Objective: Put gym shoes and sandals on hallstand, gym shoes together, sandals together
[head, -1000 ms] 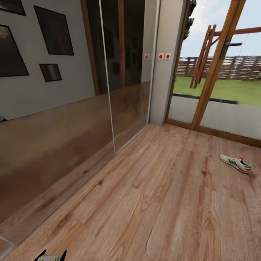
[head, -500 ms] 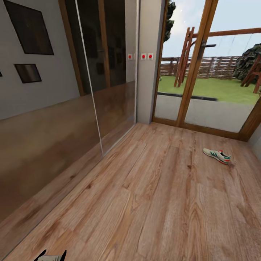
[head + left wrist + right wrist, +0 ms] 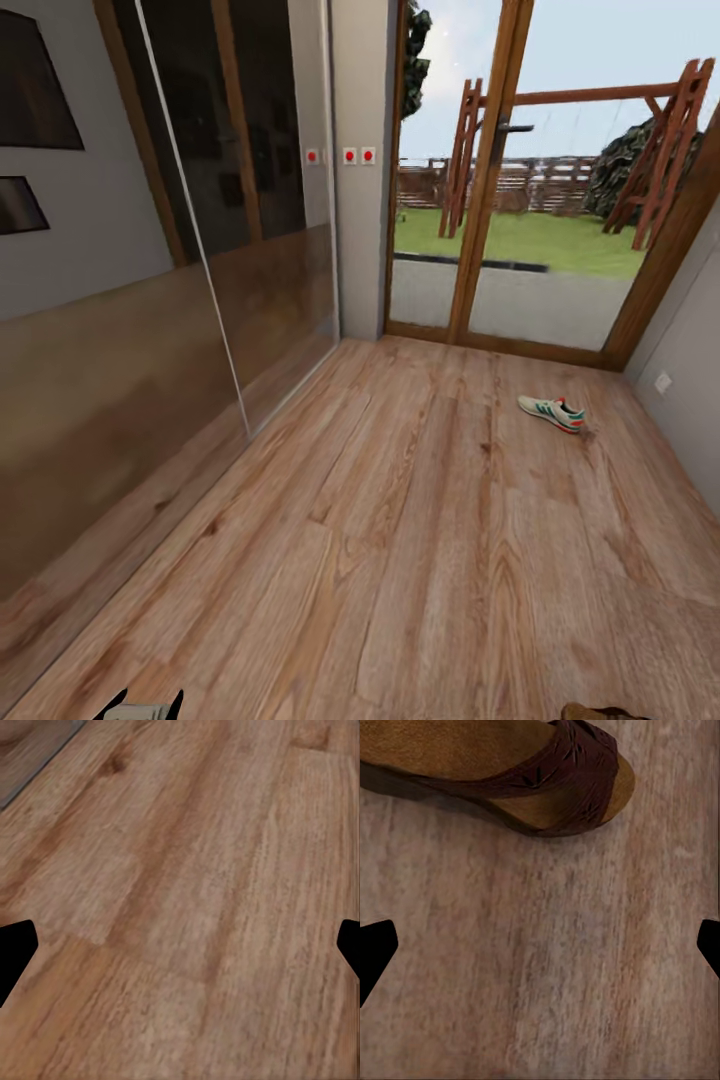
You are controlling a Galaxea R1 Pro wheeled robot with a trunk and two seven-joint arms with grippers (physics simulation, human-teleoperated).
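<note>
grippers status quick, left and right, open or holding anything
Left gripper: open, empty, over the floor.
Right gripper: open, empty, a sandal lies ahead.

Just wood floor (image 3: 187, 907) here, light brown planks with grain running diagonally. The left claw (image 3: 180, 949) has its dark fingertips (image 3: 15, 952) spread wide apart, nothing between them.

Left pincer (image 3: 180, 952): your 2 fingertips sit spread wide at the frame edges, nothing between them.
Right pincer (image 3: 540, 952): the same, spread wide, empty.
</note>
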